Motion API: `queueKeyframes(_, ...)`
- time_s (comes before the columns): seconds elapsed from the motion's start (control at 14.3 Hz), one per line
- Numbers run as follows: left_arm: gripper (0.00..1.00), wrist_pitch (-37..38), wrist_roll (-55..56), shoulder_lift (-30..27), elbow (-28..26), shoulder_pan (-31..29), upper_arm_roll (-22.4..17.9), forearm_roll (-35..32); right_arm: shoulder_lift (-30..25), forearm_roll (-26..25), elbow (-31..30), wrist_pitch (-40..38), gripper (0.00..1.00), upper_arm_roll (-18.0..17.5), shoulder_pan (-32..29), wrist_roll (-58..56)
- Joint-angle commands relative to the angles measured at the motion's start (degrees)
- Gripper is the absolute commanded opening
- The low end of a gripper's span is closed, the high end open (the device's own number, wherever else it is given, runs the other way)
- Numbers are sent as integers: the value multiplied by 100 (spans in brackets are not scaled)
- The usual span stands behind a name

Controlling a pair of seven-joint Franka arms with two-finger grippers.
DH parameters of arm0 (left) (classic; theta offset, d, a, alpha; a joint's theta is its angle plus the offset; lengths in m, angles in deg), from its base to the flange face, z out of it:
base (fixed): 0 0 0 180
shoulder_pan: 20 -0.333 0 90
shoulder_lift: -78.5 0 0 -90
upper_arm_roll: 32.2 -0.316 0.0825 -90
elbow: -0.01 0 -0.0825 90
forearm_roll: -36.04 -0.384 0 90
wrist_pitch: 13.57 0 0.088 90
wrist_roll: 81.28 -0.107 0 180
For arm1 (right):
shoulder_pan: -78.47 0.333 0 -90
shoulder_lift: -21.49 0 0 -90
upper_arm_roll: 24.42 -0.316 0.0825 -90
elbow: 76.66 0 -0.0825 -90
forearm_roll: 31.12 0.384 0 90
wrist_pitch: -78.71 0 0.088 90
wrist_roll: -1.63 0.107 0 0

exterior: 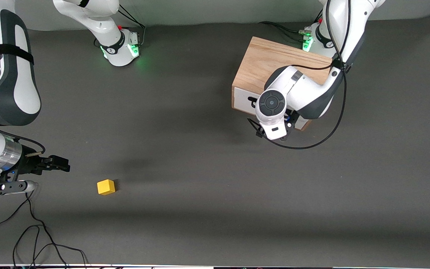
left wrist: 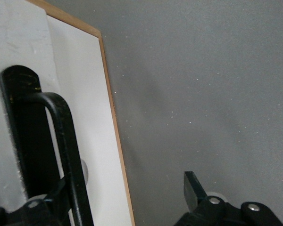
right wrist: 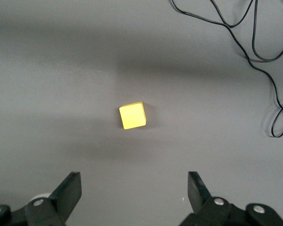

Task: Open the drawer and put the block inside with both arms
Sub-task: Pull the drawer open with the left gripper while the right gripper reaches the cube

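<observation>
Yellow block lies on the table, well apart from the closed drawer, toward the right arm's end. We find the left end effector at the drawer's handle, fingers apart around the bar. Right end effector hangs spread over the block. We judge a skewed pull may drag the box

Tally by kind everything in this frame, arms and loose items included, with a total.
White jointed robot arms with black two-finger grippers: 2 (left gripper, right gripper)
Light oak box with white-fronted drawer: 1
Small yellow cube block: 1
Total: 4
</observation>
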Motion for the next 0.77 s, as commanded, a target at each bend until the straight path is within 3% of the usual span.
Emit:
queueKeyframes(0.0,100,29,196,321,464,83,-11,-171,72,-42,103,21,100,3,25,61)
queueKeyframes(0.35,100,99,372,725,1123,162,-11,-329,116,-50,94,47,100,3,25,61)
queueKeyframes(0.7,100,117,407,1095,1703,258,-20,-425,660,-42,33,766,100,3,34,61)
